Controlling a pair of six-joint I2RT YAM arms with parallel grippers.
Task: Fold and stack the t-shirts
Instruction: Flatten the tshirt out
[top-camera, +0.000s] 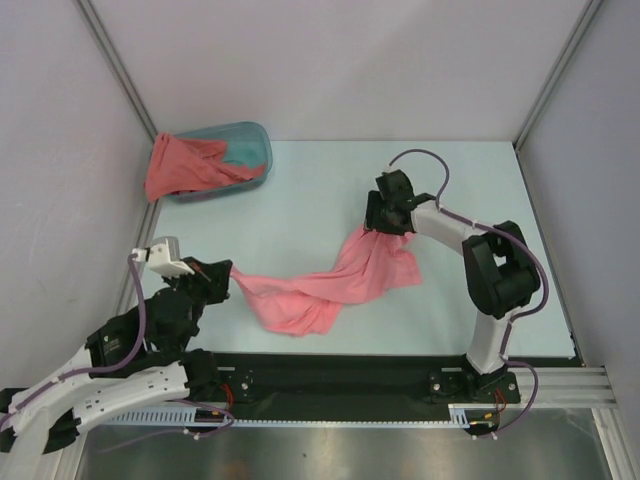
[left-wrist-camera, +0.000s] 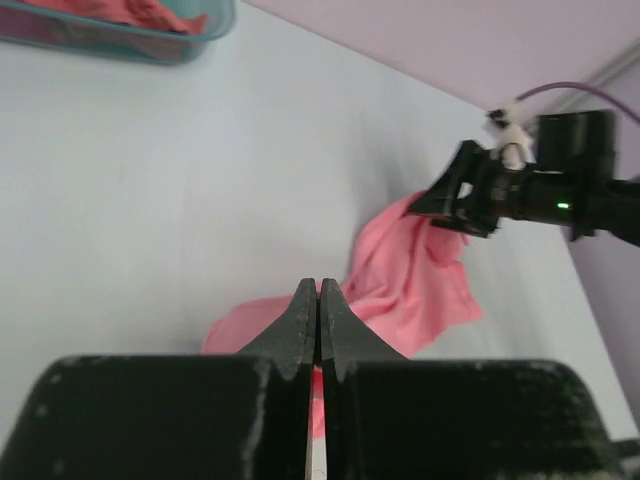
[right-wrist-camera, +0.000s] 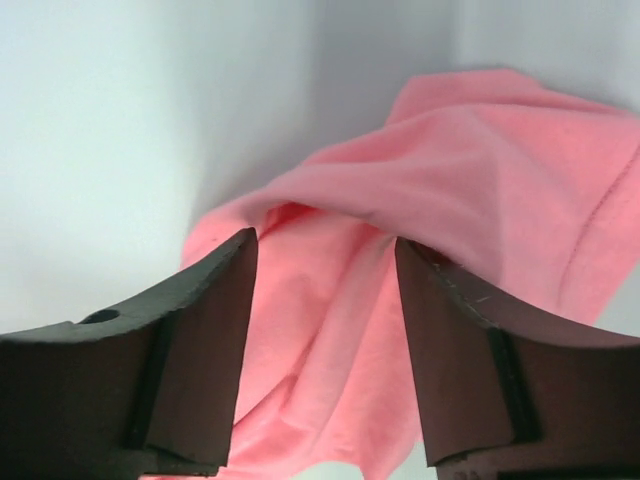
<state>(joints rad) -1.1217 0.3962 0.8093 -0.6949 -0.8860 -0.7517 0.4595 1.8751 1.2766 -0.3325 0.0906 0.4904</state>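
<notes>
Left gripper (top-camera: 222, 272) is pinched shut on one end of the salmon-pink t-shirt (top-camera: 330, 285). In the left wrist view its two fingers (left-wrist-camera: 300, 320) stand pressed together, with a sliver of pink cloth caught low between them. Right gripper (top-camera: 382, 228) is at the shirt's opposite end with its jaws well apart. In the right wrist view the dark fingers (right-wrist-camera: 200, 330) stand on either side of a raised fold of the fabric, but whether the pads touch the cloth cannot be told. The shirt itself lies bunched and unfolded on the table (top-camera: 320, 185), drawn into a loose, wavy band. It runs from the left gripper near the front left to the right gripper closer to the middle, with a wider crumpled lobe sagging toward the near edge and another spreading just below the right gripper. The coral-red t-shirt (top-camera: 183, 166) is well apart from it, at the far left corner. It is heaped in the teal tub (top-camera: 255, 150), with much of the cloth spilling over the tub's left rim toward the wall. Pale walls close in the table on three sides, and both arm bases sit on the dark rail along the near edge.
</notes>
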